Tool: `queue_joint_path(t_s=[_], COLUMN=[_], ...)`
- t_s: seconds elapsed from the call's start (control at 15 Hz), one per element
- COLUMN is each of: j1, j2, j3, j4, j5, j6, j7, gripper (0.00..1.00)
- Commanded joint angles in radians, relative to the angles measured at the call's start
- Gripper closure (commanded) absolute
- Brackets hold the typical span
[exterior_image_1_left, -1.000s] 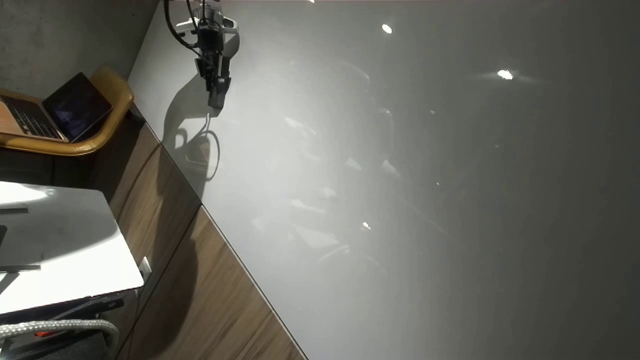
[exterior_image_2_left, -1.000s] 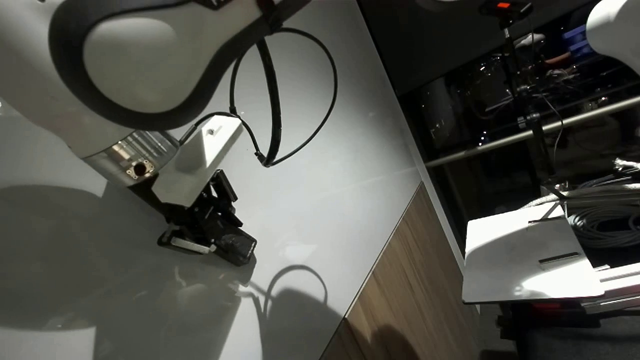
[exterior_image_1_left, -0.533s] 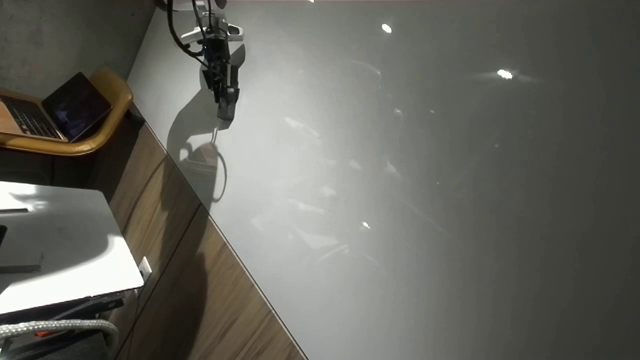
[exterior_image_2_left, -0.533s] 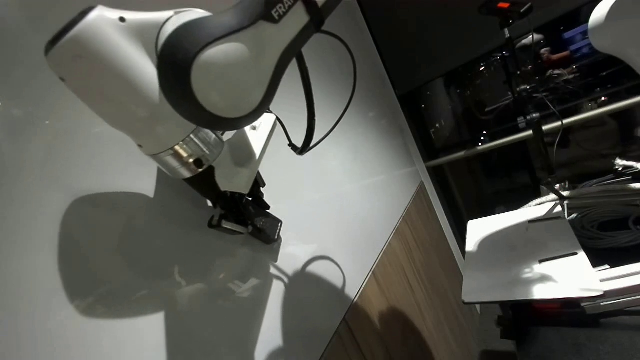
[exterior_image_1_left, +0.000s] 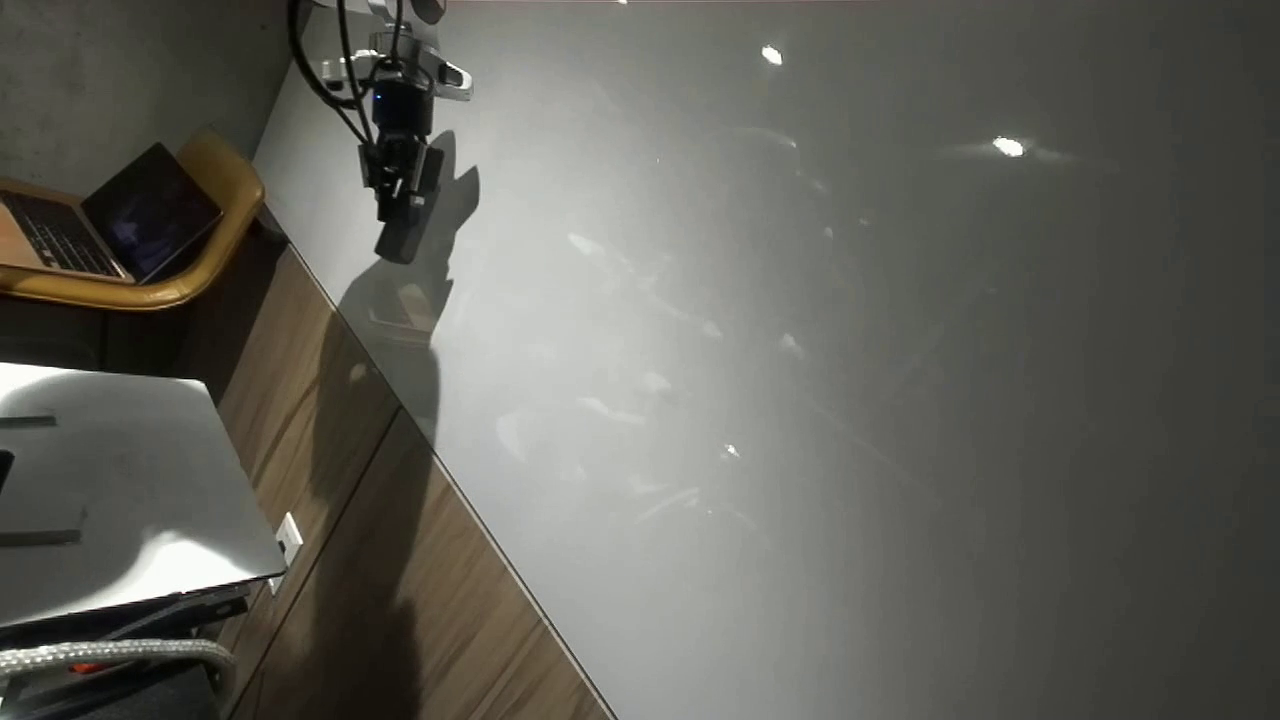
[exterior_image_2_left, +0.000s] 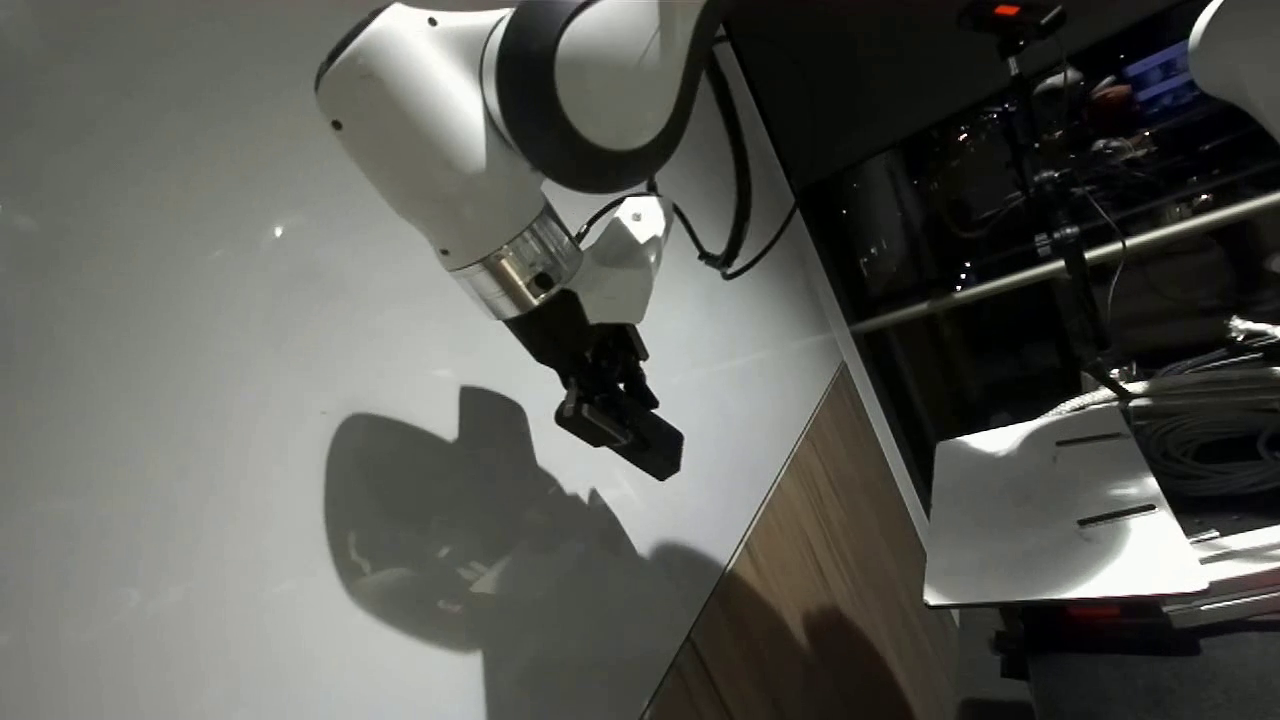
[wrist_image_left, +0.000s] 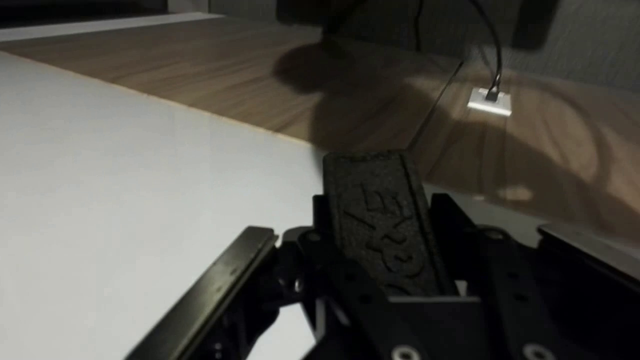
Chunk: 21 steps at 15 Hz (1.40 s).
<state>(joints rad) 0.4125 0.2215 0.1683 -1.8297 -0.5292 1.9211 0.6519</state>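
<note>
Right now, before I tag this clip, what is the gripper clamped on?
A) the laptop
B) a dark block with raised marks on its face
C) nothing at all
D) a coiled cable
B: the wrist view shows the gripper closed on both sides of a dark block, whose marked face is visible between them, and it juts out past the fingertips in both exterior views.
</note>
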Motion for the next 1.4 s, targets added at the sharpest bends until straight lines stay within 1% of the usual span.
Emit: queue_joint_path(t_s=[0.0, 0.27, 0.4, 0.47, 0.6, 0.73, 0.93, 1.2, 1.33], j1=[-0.037, -0.077, -0.118, -0.142, -0.190, -0.230, -0.273, -0.313, -0.325], j2=[-0.192, -0.339, -0.396, -0.406, -0.407, -0.381, -0.323, -0.248, -0.202], j3=[0.049, 0.052, 0.031, 0.022, 0.004, -0.014, -0.037, -0.064, -0.076], j4=[-0.250, -0.499, -0.618, -0.649, -0.687, -0.687, -0.692, -0.698, -0.681], j5=[0.152, 0.300, 0.327, 0.325, 0.307, 0.316, 0.327, 0.322, 0.326], j6=[0.007, 0.027, 0.066, 0.078, 0.110, 0.117, 0.150, 0.193, 0.202], j7=[-0.066, -0.122, -0.175, -0.206, -0.268, -0.333, -0.397, -0.420, -0.421], gripper=[0.73, 0.73, 0.73, 0.73, 0.73, 0.73, 0.73, 0.73, 0.73])
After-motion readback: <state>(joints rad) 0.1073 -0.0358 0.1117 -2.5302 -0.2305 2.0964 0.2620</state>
